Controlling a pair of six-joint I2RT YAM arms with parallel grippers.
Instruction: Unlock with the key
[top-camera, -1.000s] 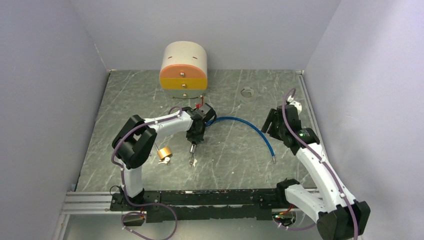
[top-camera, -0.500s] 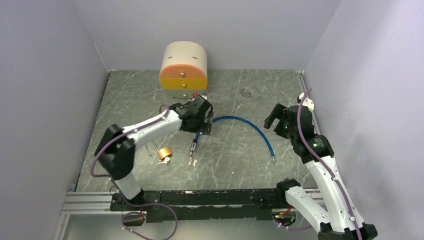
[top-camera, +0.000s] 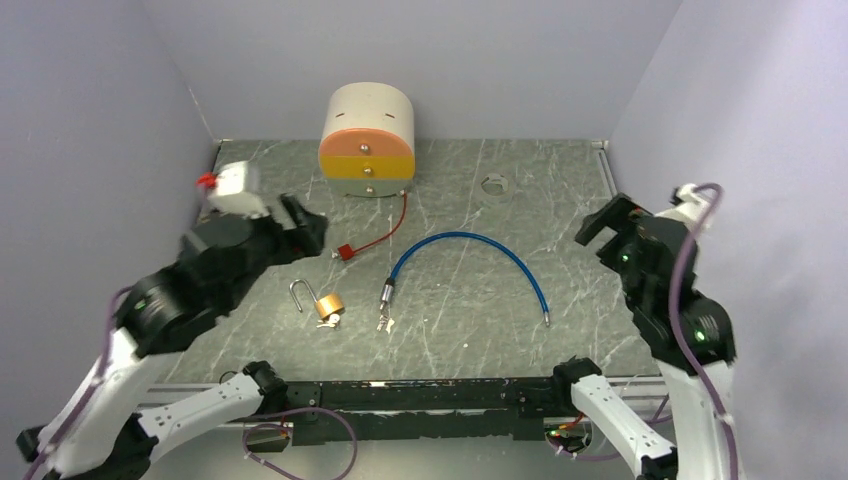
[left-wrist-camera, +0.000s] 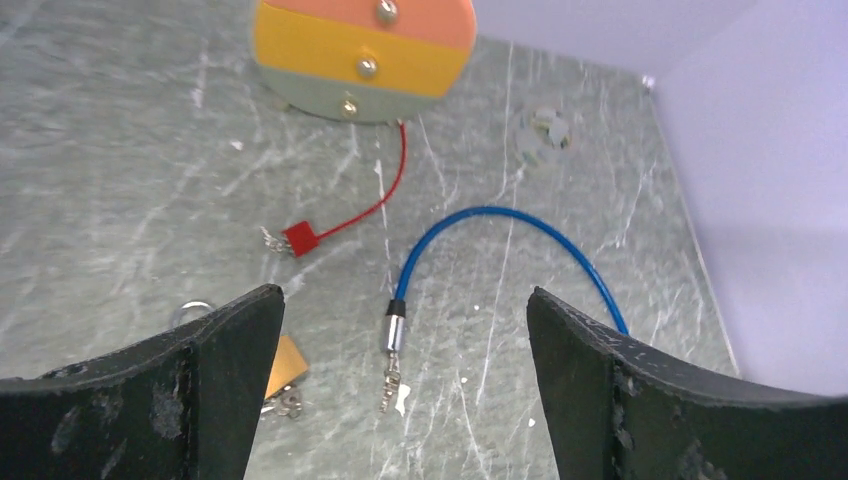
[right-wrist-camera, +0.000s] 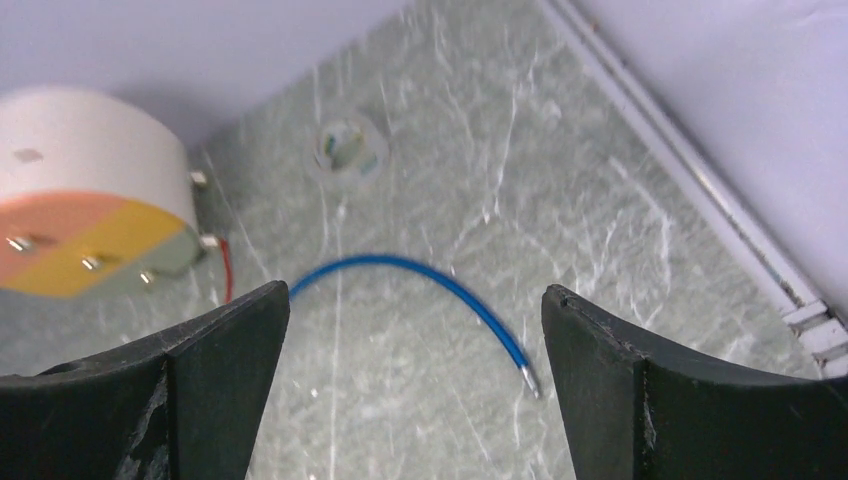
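A brass padlock (top-camera: 329, 304) lies on the table with its shackle (top-camera: 299, 293) swung open, and small keys (top-camera: 328, 322) lie at its base. In the left wrist view the padlock (left-wrist-camera: 287, 361) is partly hidden behind my left finger, with the keys (left-wrist-camera: 286, 402) just below it. My left gripper (top-camera: 303, 225) (left-wrist-camera: 403, 295) hangs open and empty, high above the table's left side. Over at the right, my right gripper (top-camera: 600, 220) (right-wrist-camera: 414, 292) is also raised, open and holding nothing.
A blue cable (top-camera: 470, 240) (right-wrist-camera: 420, 268) arcs across the middle, with a metal ferrule and key-like tip (top-camera: 384, 320) (left-wrist-camera: 391, 380) at its left end. At the back stands a round drawer unit (top-camera: 367, 140) trailing a red cord and tag (top-camera: 346, 251). A tape ring (top-camera: 494, 186) sits back right.
My left gripper opened, let go of the cable's ferrule end, and drew back up to the left. My right gripper opened wider and rose toward the right wall.
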